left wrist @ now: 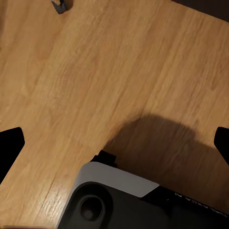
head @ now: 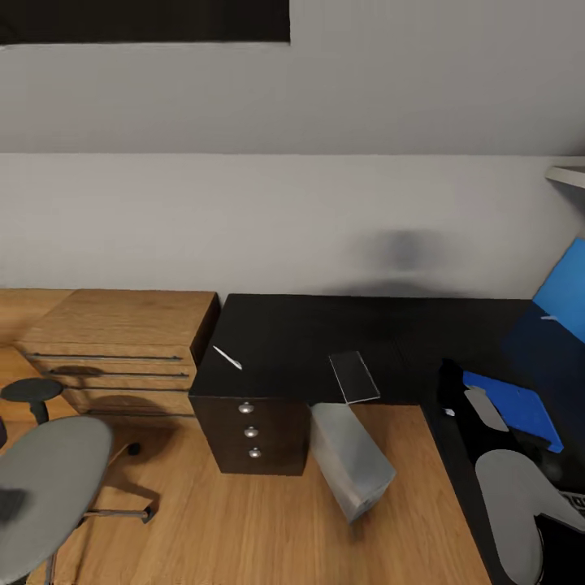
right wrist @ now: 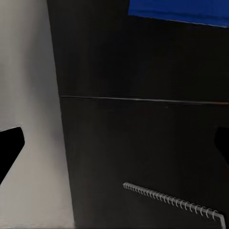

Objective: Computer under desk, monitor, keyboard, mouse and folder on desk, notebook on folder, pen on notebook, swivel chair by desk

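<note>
My left gripper [left wrist: 114, 143] is open; its two dark fingertips [left wrist: 9, 143] stand far apart at both edges of the wrist view. My right gripper [right wrist: 114, 148] is open the same way, fingertips [right wrist: 9, 145] wide apart.

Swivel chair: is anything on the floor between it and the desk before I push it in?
Nothing visible. In the head view, bare wood floor lies between the swivel chair and the drawer unit of the desk. The wooden chest stands beside the desk, behind that path; the tilted computer is beyond the drawers.
</note>
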